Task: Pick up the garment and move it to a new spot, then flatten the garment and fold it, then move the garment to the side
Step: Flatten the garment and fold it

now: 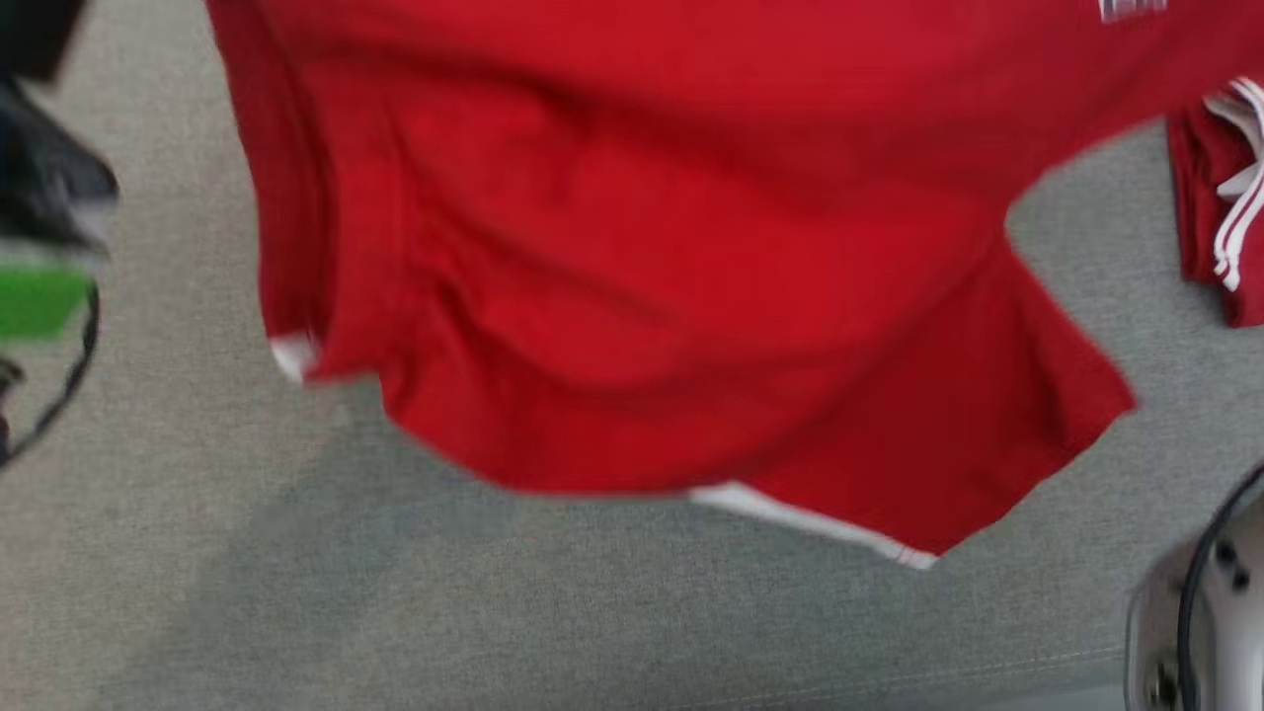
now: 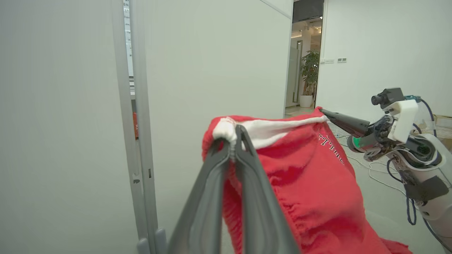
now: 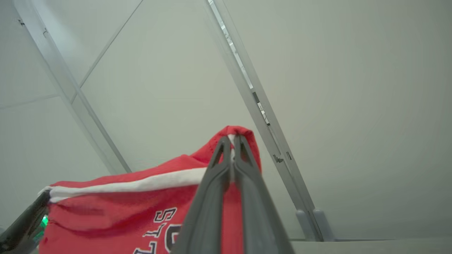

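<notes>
The garment (image 1: 642,247) is red with white trim and dark lettering. It hangs spread and blurred over the grey table (image 1: 296,592), lifted off it. In the left wrist view my left gripper (image 2: 231,141) is shut on a white-trimmed corner of the garment (image 2: 310,183). The right gripper (image 2: 323,112) holds the far end of the same taut white edge. In the right wrist view my right gripper (image 3: 232,139) is pinched shut on a red corner of the garment (image 3: 116,208), and the left gripper (image 3: 44,197) shows at the lower left.
A second red cloth with white stripes (image 1: 1210,197) lies at the table's right edge. A dark arm part with a green light (image 1: 39,296) sits at the left edge and a pale forearm (image 1: 1205,612) at the lower right. White partition walls with a metal post (image 2: 139,141) stand close behind.
</notes>
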Available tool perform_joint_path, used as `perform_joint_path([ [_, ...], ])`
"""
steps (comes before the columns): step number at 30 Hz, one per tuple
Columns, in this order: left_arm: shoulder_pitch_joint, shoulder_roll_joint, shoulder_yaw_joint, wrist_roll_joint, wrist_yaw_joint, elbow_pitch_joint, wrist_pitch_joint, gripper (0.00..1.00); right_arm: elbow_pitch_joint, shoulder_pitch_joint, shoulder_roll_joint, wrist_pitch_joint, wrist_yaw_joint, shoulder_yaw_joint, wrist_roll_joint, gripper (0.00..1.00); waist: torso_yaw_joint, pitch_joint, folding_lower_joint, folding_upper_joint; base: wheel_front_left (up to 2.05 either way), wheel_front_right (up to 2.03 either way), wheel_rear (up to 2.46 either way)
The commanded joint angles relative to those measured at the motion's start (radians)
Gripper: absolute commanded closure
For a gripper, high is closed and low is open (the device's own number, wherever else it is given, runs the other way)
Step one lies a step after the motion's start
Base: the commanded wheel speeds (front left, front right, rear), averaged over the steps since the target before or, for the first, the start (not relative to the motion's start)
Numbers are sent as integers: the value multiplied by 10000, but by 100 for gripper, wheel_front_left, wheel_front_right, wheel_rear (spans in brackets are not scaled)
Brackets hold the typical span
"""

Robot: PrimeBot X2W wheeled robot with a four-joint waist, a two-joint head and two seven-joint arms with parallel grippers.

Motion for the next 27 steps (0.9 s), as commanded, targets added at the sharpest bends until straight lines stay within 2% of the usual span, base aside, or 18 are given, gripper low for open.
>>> perform_joint_path([
  [1, -1016, -272, -119, 281, -92, 709, 154, 100, 673, -1329, 96, 152, 1, -45, -594, 100, -124, 2248, -1, 0, 0, 0, 0],
  [2, -1941, -557, -175, 405, -133, 1513, 207, 100, 1447, -2536, 156, 169, 0, -118, -1262, 100, -100, 2589, -1, 0, 0, 0, 0],
  [4, -3441, -1088, -342, 830, -238, 2963, 47, 100, 2963, -4383, 212, -307, 0, -186, -1668, 100, -22, 3092, -1, 0, 0, 0, 0],
  [8, -5792, -1993, -536, 1817, -324, 5710, -1019, 100, 5796, -7327, 212, -2308, -2, -85, -2280, 100, 42, 3654, -1, 0, 0, 0, 0],
  [12, -6842, -2530, -975, 2395, -399, 7639, -2198, 100, 7967, -8618, 192, -3778, -10, 165, -2065, 100, 22, 3830, -1, 0, 0, 0, 0],
  [15, -6721, -2693, -1678, 2129, -426, 8105, -2767, 100, 8828, -8269, 196, -4309, -5, 471, -1904, 100, -88, 3829, -1, 0, 0, 0, 0],
  [19, -5720, -2410, -2918, 1483, -432, 8112, -3361, 100, 9054, -6673, 203, -4583, -3, 606, -1776, 100, -229, 3680, -1, 0, 0, 0, 0],
  [24, -3580, -2096, -4019, 728, -434, 7391, -3862, 100, 8080, -3543, 204, -4529, -2, 505, -1154, 100, -319, 3074, -1, 0, 0, 0, 0],
  [27, -1905, -2166, -3970, 472, -434, 6530, -3915, 100, 7044, -1470, 206, -4350, 0, 462, -684, 100, -282, 2461, -1, 0, 0, 0, 0],
])
